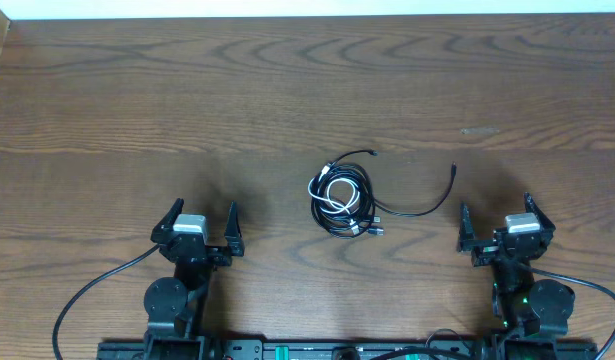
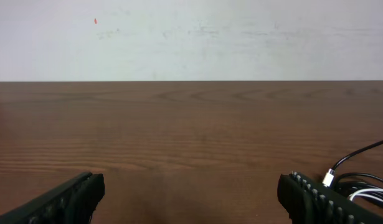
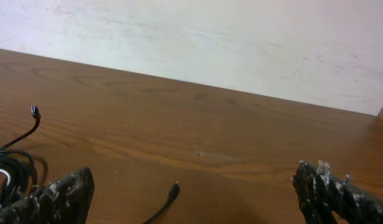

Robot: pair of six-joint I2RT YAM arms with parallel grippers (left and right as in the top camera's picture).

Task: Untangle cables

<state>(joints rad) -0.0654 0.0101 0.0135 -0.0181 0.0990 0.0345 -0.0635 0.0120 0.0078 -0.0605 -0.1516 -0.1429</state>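
Cables [image 1: 342,198] sit knotted mid-table [image 1: 137,100], black loops wound round a white one. One black end [image 1: 453,171] strays out toward 3 o'clock, stopping just short of the right gripper [image 1: 495,205]. That gripper sits at 3 o'clock of the coil, jaws spread wide, holding nothing. Left gripper [image 1: 204,208] sits at 9 o'clock, well apart from the coil, jaws wide too, empty.

Thin black and white cables [image 1: 340,198] lay coiled on a brown wooden table [image 1: 187,100] between the spread-jawed left gripper [image 1: 205,206] and right gripper [image 1: 495,205].
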